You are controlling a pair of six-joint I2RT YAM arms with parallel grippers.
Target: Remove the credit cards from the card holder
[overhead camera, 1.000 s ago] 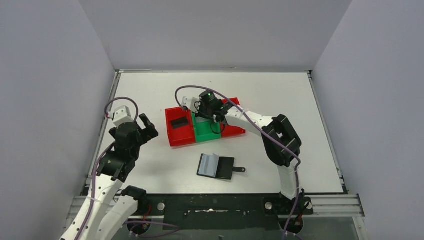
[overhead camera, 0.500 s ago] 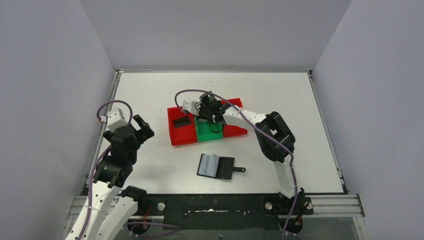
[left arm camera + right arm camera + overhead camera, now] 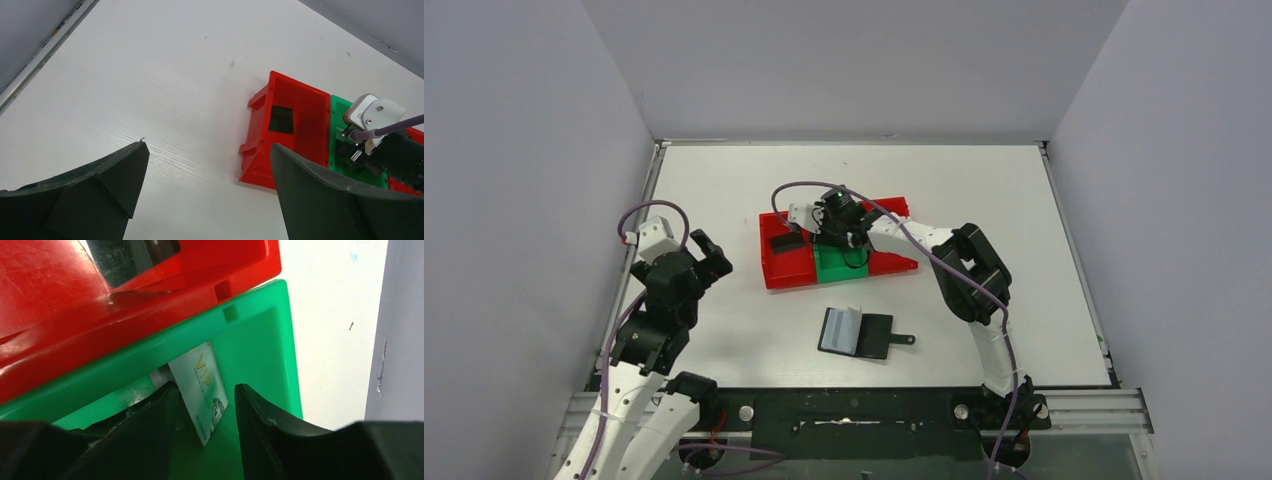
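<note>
Down in the green bin [image 3: 842, 265], at its far end: the right gripper [image 3: 206, 389], jaws parted part way. Between its fingers [image 3: 140, 430], seen close through the wrist camera, a silver-grey credit card [image 3: 198, 371] marked VIP in gold, standing tilted, one long edge against one finger, a clear gap before the other, so not clamped. Cannot tell whether resting on the bin floor or merely leaning.

Touching the green bin on its left, a red bin [image 3: 776, 270]. Flat on its floor, a black credit card [image 3: 784, 242] (plain as a dark rectangle through the left wrist camera as well). On the green bin's other side, a second red bin [image 3: 896, 264], mostly hidden under the right arm.

Nearer the arm bases and well apart from the bins: the card holder [image 3: 856, 333], lying open on the white table [image 3: 984, 190], black half and snap tab to the right, blue-grey pocket half to the left. Something pale at that pocket's top edge, too small to say whether card or lining.

Off toward the left side of the table, raised clear of it: the left gripper [image 3: 710, 251], jaws spread wide, nothing between them, pointed toward the bins.
</note>
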